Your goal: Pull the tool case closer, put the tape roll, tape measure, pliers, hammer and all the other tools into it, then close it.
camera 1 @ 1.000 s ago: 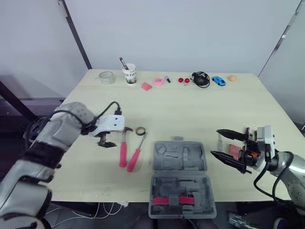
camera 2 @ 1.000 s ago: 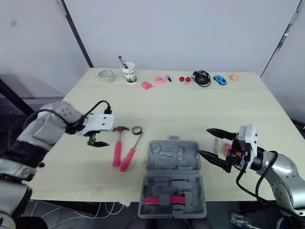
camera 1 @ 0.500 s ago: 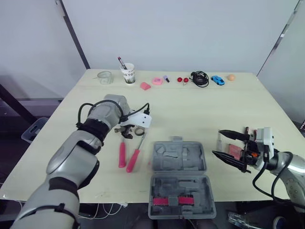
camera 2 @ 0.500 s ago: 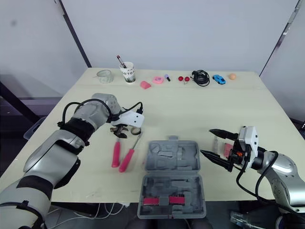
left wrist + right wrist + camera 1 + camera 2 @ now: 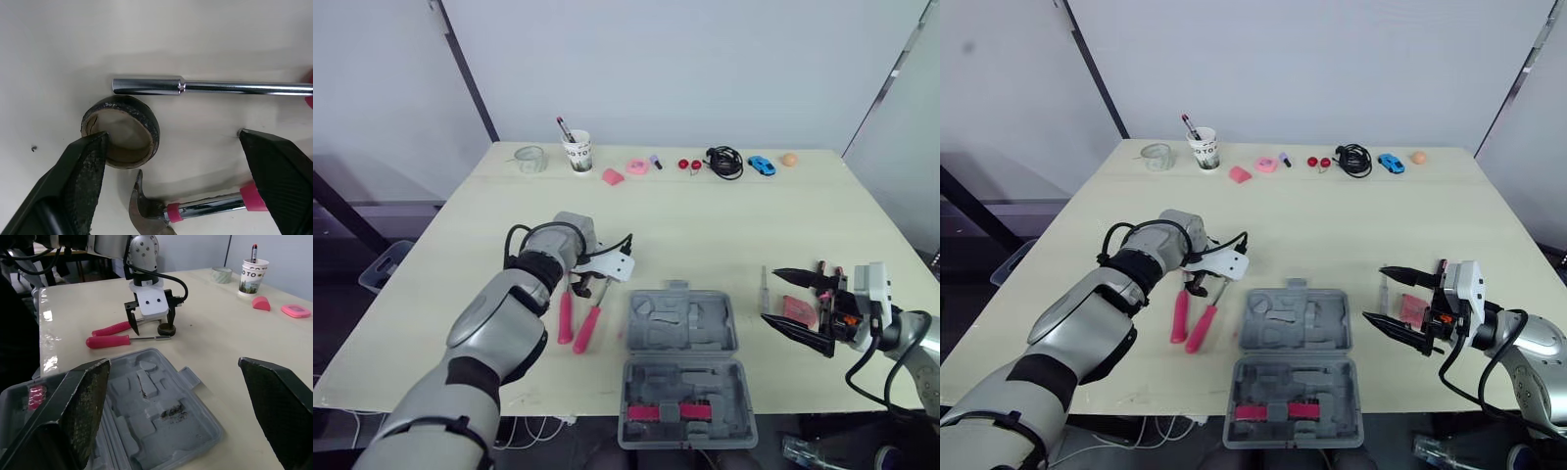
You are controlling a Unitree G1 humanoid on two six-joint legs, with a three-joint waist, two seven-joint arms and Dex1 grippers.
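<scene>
Left gripper (image 5: pixel 171 139), fingers spread, straddles the tape roll (image 5: pixel 146 125) on the table (image 5: pixel 705 225); paper cup (image 5: pixel 254 271) lettering reads "OTO". Roll: worn black ring, tan core, lying flat between driver shaft (image 5: pixel 220 88) and hammer claw (image 5: pixel 142 208).

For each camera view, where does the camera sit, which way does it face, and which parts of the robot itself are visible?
Left and right eye views: on the head, facing forward and down at the pale wooden table; both arms, left gripper and right gripper show.
Left wrist view: on the left wrist, facing down at the small dark tape roll; its own open fingers show.
Right wrist view: on the right wrist, facing across the open grey plastic tool case toward the left gripper; its own open fingers show.
Shared: both wrist views show the tape roll.
</scene>
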